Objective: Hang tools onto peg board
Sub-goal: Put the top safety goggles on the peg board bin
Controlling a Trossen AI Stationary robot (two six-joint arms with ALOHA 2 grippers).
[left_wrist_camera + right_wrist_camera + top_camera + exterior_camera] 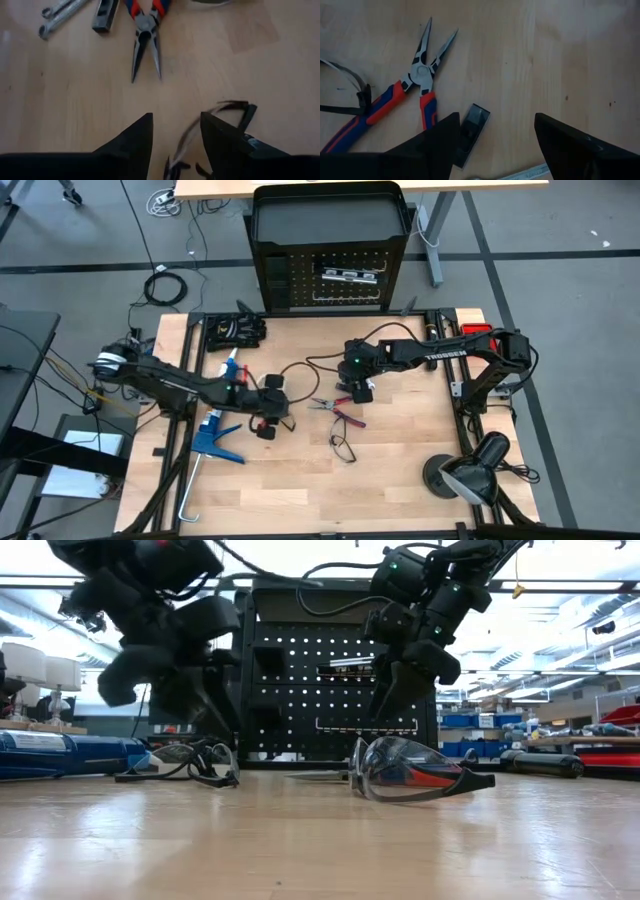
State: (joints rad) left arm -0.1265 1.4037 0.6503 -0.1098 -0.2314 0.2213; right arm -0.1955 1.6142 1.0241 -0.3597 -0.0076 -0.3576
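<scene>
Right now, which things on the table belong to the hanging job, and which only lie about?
For the job:
pliers
slim bar
wrench
safety glasses
second glasses
peg board

Lying about:
blue caulking gun
black lamp
black gloves

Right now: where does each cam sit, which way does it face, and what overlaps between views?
High: overhead, facing down on table, both arms, peg board.
Low: table height, facing the peg board; both arms drop in above safety glasses.
Left wrist: over left gripper, open, facing pliers.
Right wrist: over right gripper, open, beside the black-and-silver bar.
Shared: both wrist views show the pliers.
</scene>
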